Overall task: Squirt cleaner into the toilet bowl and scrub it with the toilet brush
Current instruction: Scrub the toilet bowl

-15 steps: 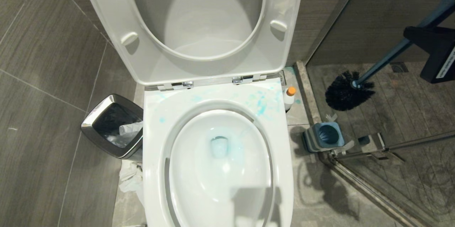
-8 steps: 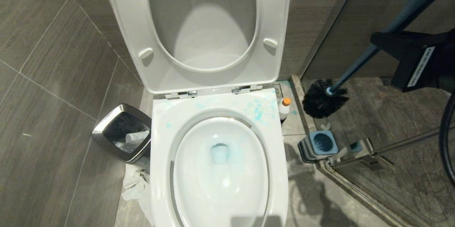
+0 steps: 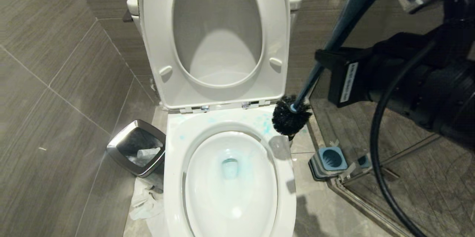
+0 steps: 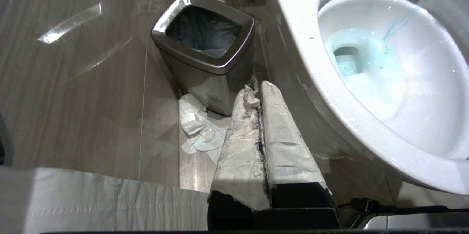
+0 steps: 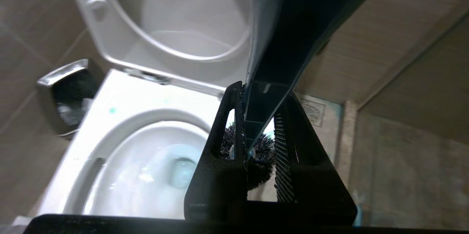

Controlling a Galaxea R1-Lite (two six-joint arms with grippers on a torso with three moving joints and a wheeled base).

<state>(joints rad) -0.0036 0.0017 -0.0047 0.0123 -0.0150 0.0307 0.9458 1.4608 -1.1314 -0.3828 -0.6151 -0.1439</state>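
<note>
**Blue cleaner in the water, brush head at the rim**

Teal liquid already tints the water in the toilet bowl [image 3: 230,177], and splashes dot the back of the rim. Nearest me, my left gripper [image 4: 261,116] sits clenched and empty low beside the bowl, near the steel waste bin [image 4: 203,47]. My right gripper [image 5: 258,142] is clamped on the toilet brush [image 3: 330,44] partway up its slate-blue handle. The handle slants down and leftward from my claw; its black bristle head [image 3: 291,118] hangs over the rim's rear right corner, just short of the bowl opening. The brush holder [image 3: 328,161] stands on the floor to the right. I judge scrubbing needs the head carried left and down.
</note>
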